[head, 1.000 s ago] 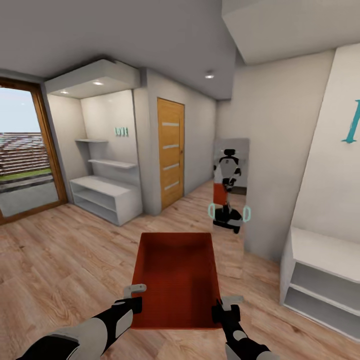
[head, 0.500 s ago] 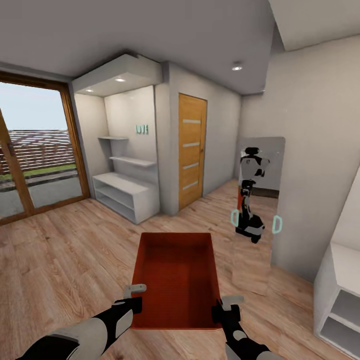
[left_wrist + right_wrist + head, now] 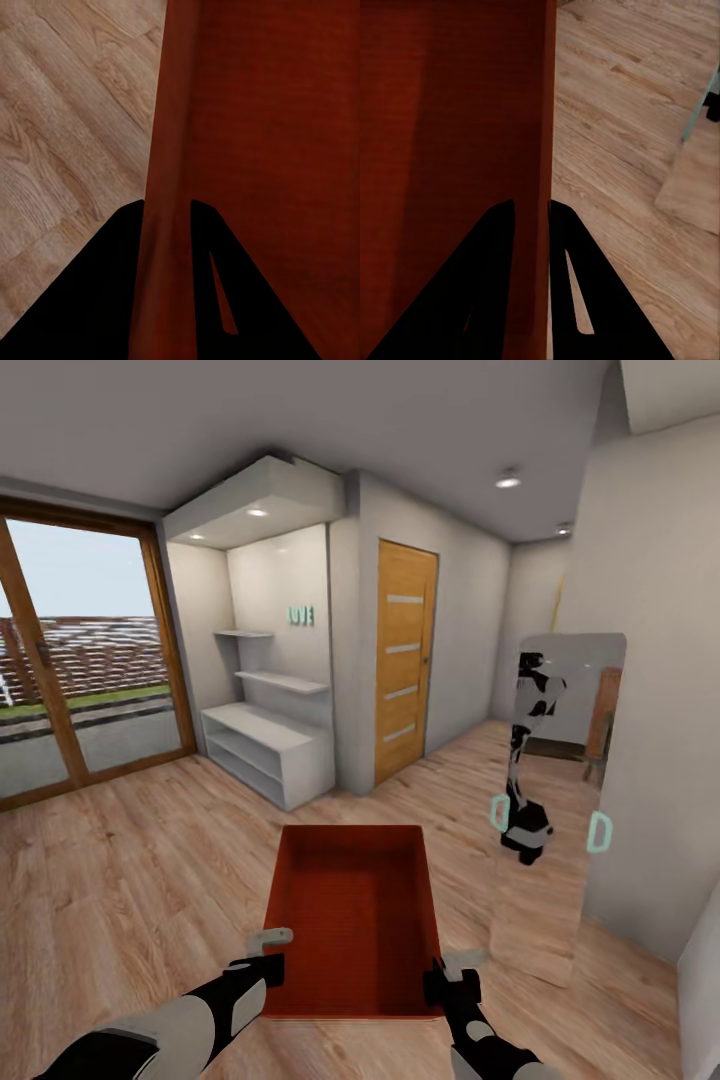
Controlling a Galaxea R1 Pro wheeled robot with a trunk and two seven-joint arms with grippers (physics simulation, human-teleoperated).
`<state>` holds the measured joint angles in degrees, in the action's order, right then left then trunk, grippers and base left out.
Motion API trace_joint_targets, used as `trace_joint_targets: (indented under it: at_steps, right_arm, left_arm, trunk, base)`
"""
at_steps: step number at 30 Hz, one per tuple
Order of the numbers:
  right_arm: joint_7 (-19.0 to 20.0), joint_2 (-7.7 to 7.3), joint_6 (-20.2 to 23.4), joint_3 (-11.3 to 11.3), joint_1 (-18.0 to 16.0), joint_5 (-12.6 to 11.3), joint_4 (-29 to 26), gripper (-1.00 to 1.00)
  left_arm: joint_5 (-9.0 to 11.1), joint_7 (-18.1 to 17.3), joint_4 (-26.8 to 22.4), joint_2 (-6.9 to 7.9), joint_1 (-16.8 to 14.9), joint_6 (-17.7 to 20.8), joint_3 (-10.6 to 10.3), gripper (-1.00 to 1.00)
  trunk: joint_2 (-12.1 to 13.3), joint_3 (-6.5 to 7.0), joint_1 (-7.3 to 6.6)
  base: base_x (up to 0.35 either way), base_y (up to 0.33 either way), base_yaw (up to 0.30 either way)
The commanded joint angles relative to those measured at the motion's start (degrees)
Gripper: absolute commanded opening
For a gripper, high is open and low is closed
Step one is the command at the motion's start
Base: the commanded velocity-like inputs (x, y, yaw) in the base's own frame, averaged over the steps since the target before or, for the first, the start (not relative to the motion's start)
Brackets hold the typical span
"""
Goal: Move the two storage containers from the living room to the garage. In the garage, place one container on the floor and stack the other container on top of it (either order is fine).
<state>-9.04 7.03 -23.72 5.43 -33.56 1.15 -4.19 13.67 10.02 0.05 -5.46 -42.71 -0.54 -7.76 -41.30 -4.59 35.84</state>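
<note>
One orange-red storage container [image 3: 352, 920] hangs level in front of me above the light wood-plank floor [image 3: 120, 880]; it is lidless and empty. My left gripper [image 3: 268, 955] is shut on its left wall near the near corner, and my right gripper [image 3: 450, 972] is shut on its right wall. In the left wrist view the red wall [image 3: 169, 112] runs between the left gripper's [image 3: 166, 217] black fingers [image 3: 105, 270]. The right wrist view shows the right gripper [image 3: 531, 214] pinching the container wall [image 3: 536, 97] the same way. The garage and the other container are out of view.
White built-in shelving [image 3: 268, 745] stands in an alcove ahead on the left, with wood-framed glass doors [image 3: 80, 660] further left. A wooden door [image 3: 405, 660] is ahead. A tall mirror [image 3: 555, 790] leans on the right wall and reflects me. A corridor [image 3: 470, 740] runs between them.
The whole view has swung left, so the door, shelving and mirror sit further right in the picture. The container and both grippers keep the same place relative to me.
</note>
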Motion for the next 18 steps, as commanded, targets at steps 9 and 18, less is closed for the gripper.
trace_joint_targets:
  at_steps: [9,18]
  right_arm:
    - [-0.63,-0.54,0.07,-0.16,-0.02,0.61,0.06,-1.0]
    - [-0.63,-0.59,0.06,-0.16,-0.02,0.65,0.06,-1.0]
  left_arm:
    - [0.13,0.31,-0.14,0.54,-0.1,0.02,2.93,-1.0]
    - [0.13,0.34,-0.11,0.53,-0.1,0.02,2.93,-1.0]
  trunk:
    - [-0.08,-0.1,0.05]
    - [-0.08,-0.1,0.05]
  base:
    - [0.323,0.0,0.0]
    - [0.323,0.0,0.0]
